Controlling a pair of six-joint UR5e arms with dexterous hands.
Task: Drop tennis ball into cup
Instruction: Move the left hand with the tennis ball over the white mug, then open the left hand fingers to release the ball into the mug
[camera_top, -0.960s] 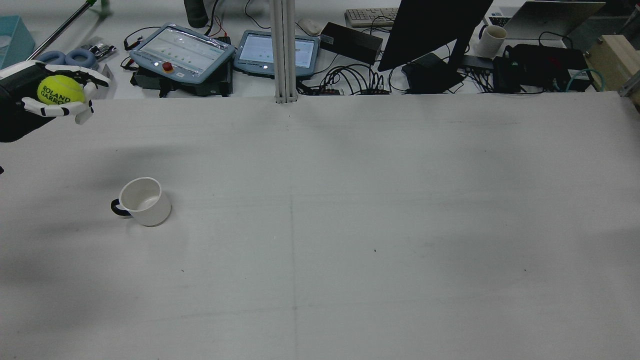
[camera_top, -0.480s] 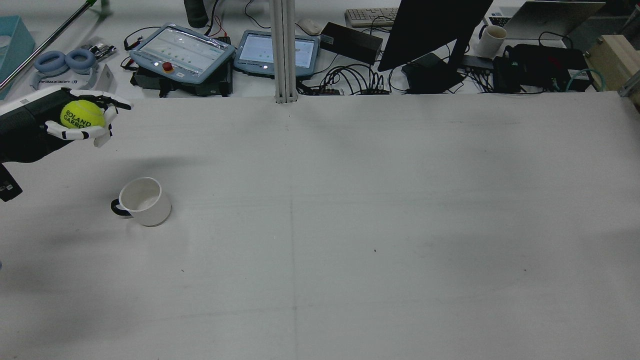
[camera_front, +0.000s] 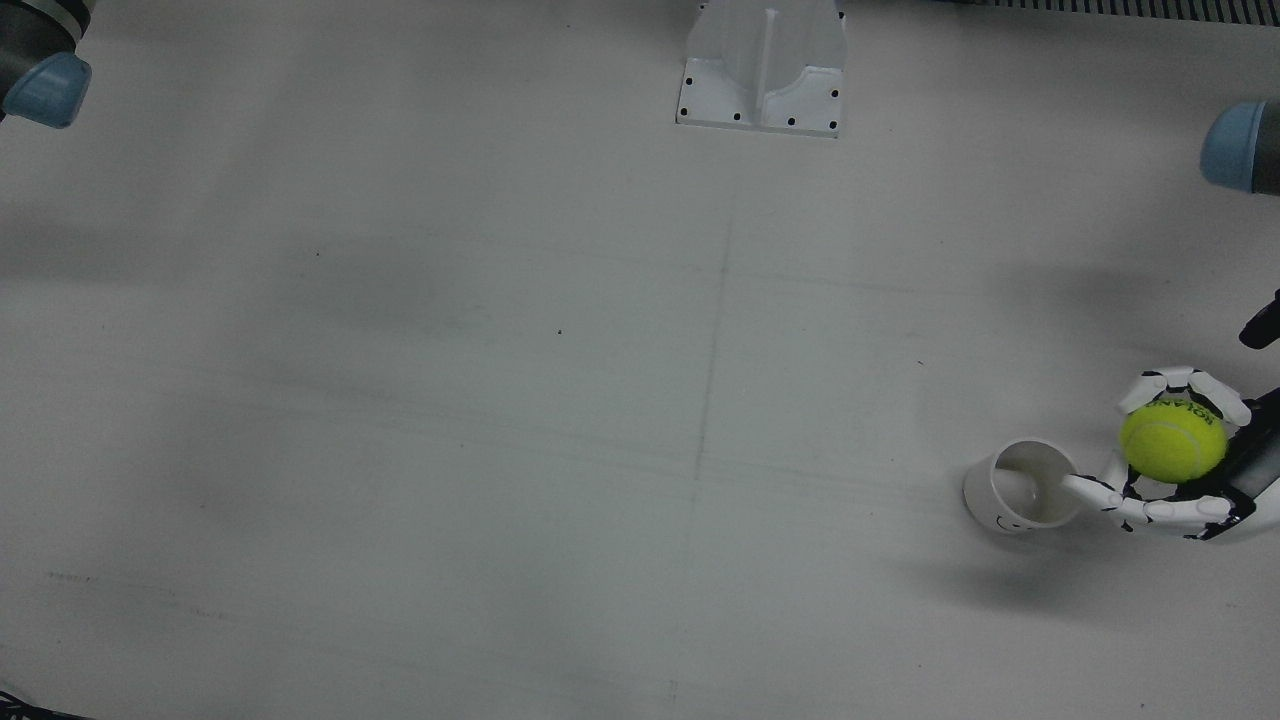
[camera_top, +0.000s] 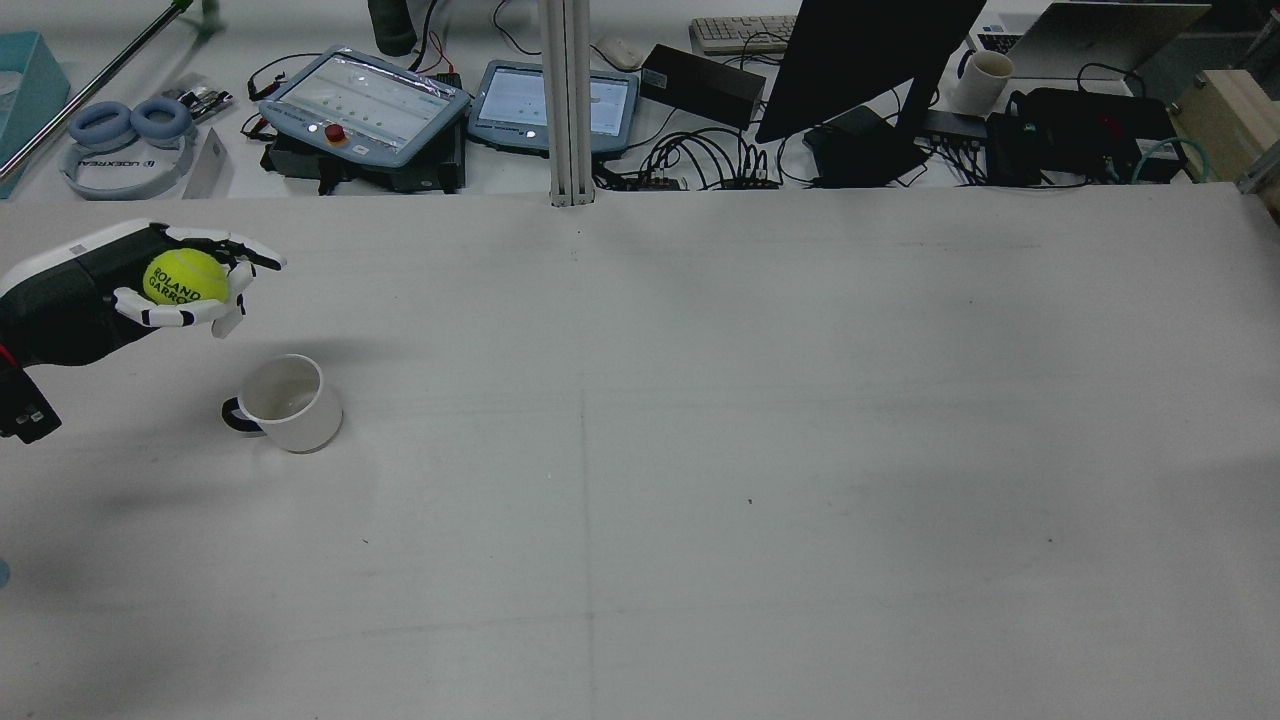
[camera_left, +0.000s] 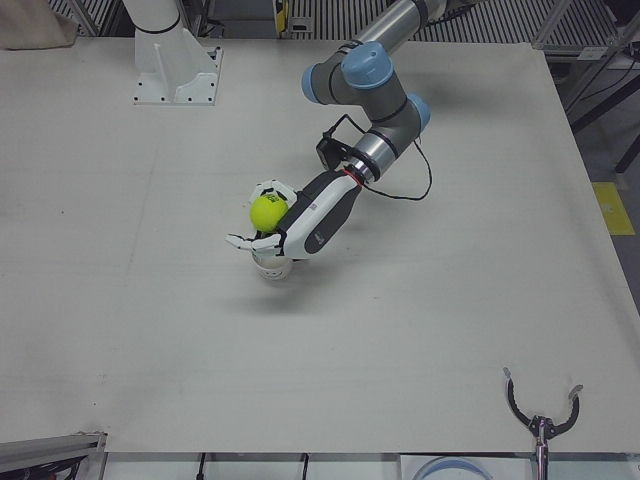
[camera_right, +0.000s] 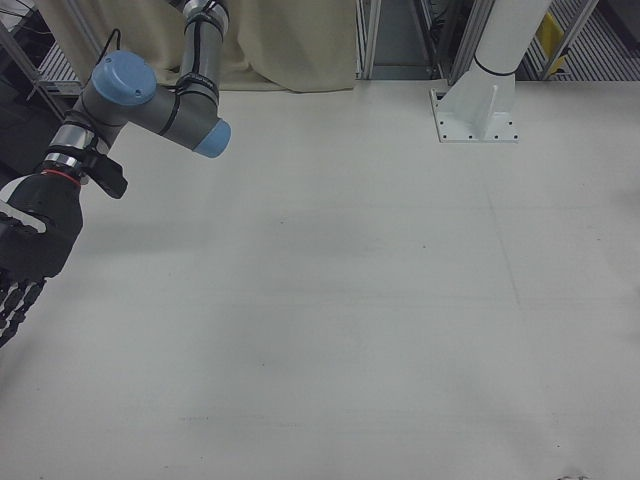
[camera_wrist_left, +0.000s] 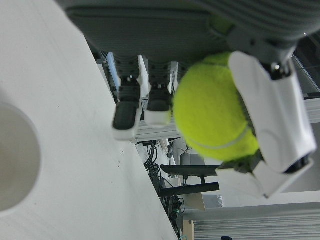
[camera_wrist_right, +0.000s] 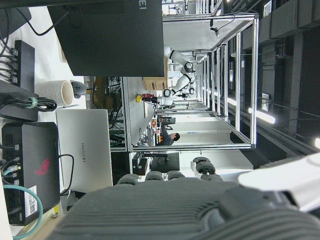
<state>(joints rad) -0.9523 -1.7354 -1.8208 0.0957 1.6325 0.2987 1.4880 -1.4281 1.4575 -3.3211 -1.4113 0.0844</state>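
The left hand (camera_top: 185, 285) has its fingers wrapped round the tennis ball (camera_top: 185, 277) up off the worktop (camera_top: 700, 450) — the cup (camera_top: 290, 402) sits upright just below and ahead of its fingertips — while the right hand (camera_right: 25, 250) looks empty, fingers loosely spread, though it's mostly cropped.

left hand (camera_top: 150, 285) grips tennis ball (camera_top: 185, 277) | cup (camera_top: 290, 402) upright on table (camera_top: 700, 450)

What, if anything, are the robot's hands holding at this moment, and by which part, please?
The left hand holds the tennis ball, its fingers wrapped around the ball's sides. The right hand holds nothing that shows.
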